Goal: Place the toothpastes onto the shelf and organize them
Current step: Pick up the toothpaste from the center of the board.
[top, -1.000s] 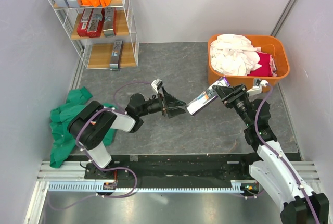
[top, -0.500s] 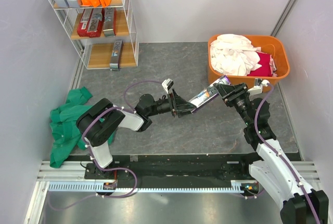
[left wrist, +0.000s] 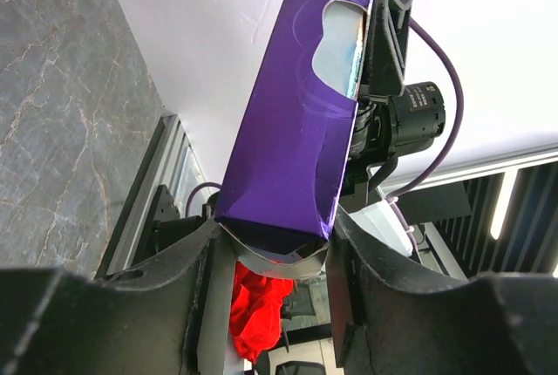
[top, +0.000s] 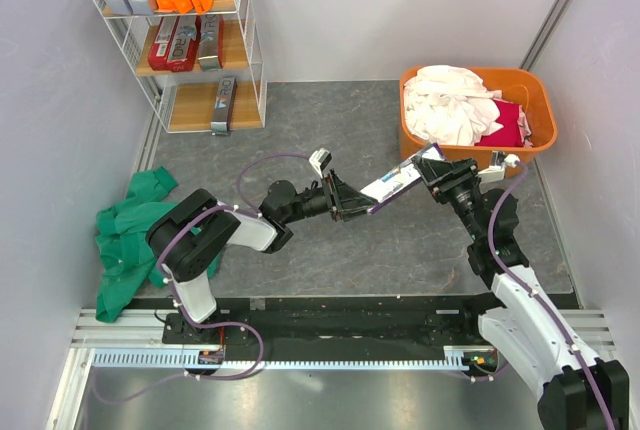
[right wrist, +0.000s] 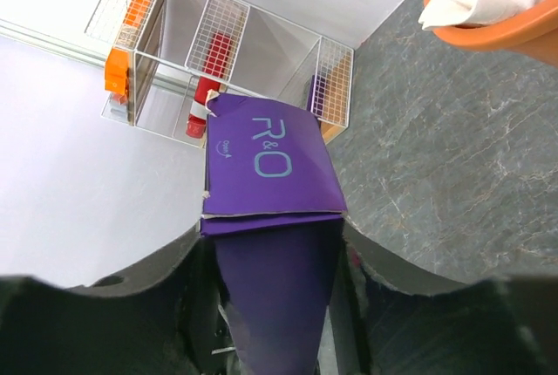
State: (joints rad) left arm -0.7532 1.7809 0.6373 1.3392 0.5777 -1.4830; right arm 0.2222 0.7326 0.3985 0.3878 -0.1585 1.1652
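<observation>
Handover in mid-air: the purple carton [top: 392, 186] is hanging over the middle of the table [top: 300, 130], spanning both arms and well apart from the shelf [top: 262, 90] at far left.

The right gripper [top: 432, 170] is pinching one end, with the "R&O" face showing in its wrist view. The left gripper [top: 345, 212] is clamping the opposite end. Its fingers [left wrist: 174, 305] are sitting flush against both narrow sides, and contact looks made.

Handling, as a judgement:
- It's likely light, hollow thin card. Stiff lengthwise, crushable across the wide faces.
- The end flap at the left gripper's side is looking loose, so it's giving weak support there.
- The glossy print may be slippery.
- With an end grip on a long box, it's probably going to pivot once the right gripper lets go.
- A better hold is across the narrow sides, further in from the flap, with a light squeeze.

A matching carton [top: 225, 100] is lying on the shelf's bottom tier, so that's the likely slot.
</observation>
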